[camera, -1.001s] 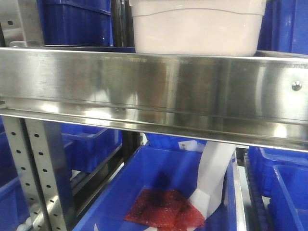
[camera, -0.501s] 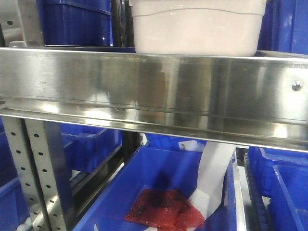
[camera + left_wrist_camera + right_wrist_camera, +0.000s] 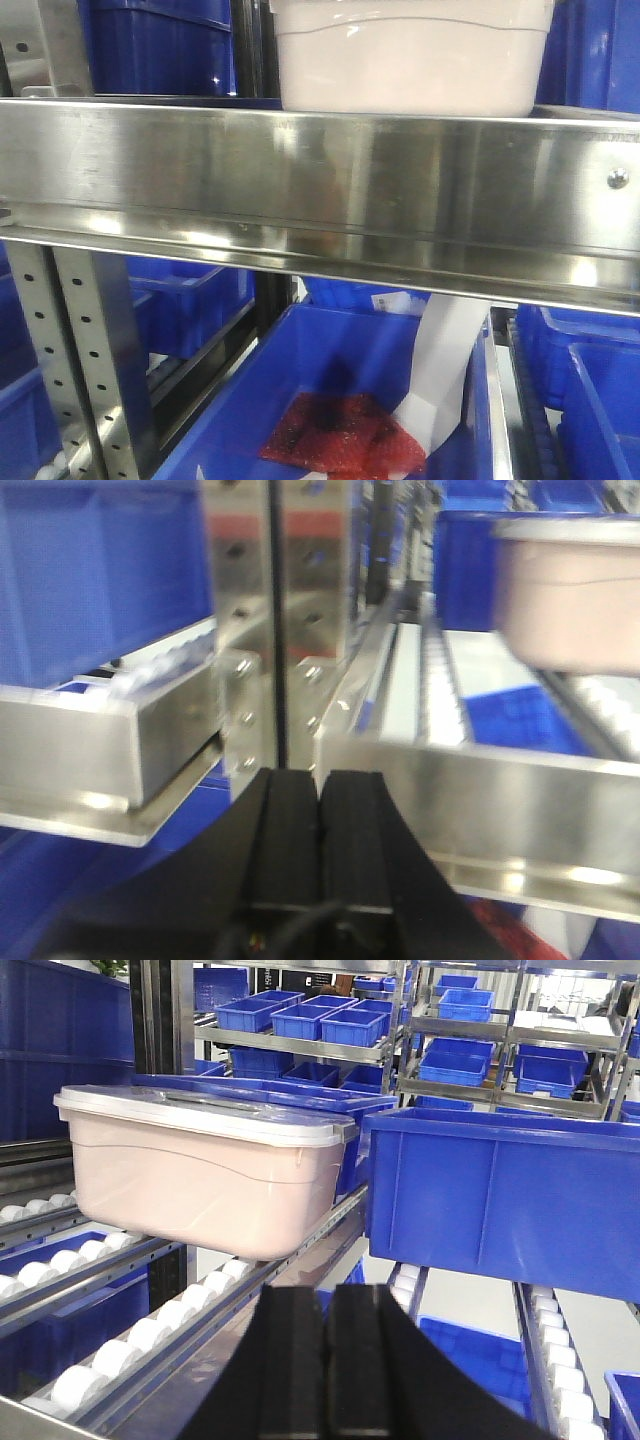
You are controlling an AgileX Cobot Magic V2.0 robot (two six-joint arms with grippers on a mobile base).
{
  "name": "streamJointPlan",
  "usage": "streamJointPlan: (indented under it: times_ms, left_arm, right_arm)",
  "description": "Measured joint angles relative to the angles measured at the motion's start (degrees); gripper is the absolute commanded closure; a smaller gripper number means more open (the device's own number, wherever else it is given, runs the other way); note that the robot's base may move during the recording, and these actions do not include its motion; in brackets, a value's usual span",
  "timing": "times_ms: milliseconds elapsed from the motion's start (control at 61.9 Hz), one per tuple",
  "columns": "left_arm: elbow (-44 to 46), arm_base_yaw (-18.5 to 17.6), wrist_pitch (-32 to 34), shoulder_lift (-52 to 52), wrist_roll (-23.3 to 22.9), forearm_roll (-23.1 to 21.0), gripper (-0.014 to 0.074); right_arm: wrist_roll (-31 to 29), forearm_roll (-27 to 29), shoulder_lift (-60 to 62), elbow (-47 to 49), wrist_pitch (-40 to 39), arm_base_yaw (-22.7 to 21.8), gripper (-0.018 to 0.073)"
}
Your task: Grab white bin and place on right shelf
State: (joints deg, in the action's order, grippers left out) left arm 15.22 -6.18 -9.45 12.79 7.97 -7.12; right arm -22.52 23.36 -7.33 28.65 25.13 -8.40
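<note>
We see the right shelf (image 3: 330, 195) spanning the whole front view as a brushed stainless-steel rail, carried at the left on a perforated grey upright (image 3: 95, 370). In the right wrist view its deck appears as lanes of white rollers (image 3: 150, 1335) between metal guides. The white bin (image 3: 410, 55) rests on this shelf, its base just behind the front rail, slightly right of centre in the front view. From the right wrist we see the white bin (image 3: 200, 1175) sitting on the rollers, lid on, with a curved ridge running along its side. Just to its right stands a blue bin (image 3: 500, 1200) on the neighbouring lane, near it but apart. From the left wrist the white bin (image 3: 570, 595) shows blurred at the upper right, above the steel rail (image 3: 480, 800).

Below the shelf we note a lower blue bin (image 3: 330, 400) holding a red bubble-wrap pouch (image 3: 345, 435) and a white paper strip (image 3: 440, 370) leaning against its right wall.

The left gripper (image 3: 320, 820) has its black fingers pressed together with nothing between them, in front of the shelf rail. The right gripper (image 3: 327, 1345) likewise shows its fingers closed and empty, below and in front of the white bin, not touching it.
</note>
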Motion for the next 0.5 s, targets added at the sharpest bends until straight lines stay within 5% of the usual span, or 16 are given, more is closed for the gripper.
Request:
streamJointPlan:
  times_ms: [242, 501]
  left_arm:
    - [-15.9, 0.0, 10.3, -7.7, -0.9, -0.4, 0.0715]
    - [-16.9, 2.9, 8.5, -13.3, -0.9, -0.5, 0.0715]
  right_arm:
    - [0.0, 0.0, 0.0, 0.0, 0.0, 0.0, 0.0483]
    - [0.0, 0.0, 0.0, 0.0, 0.0, 0.0, 0.0483]
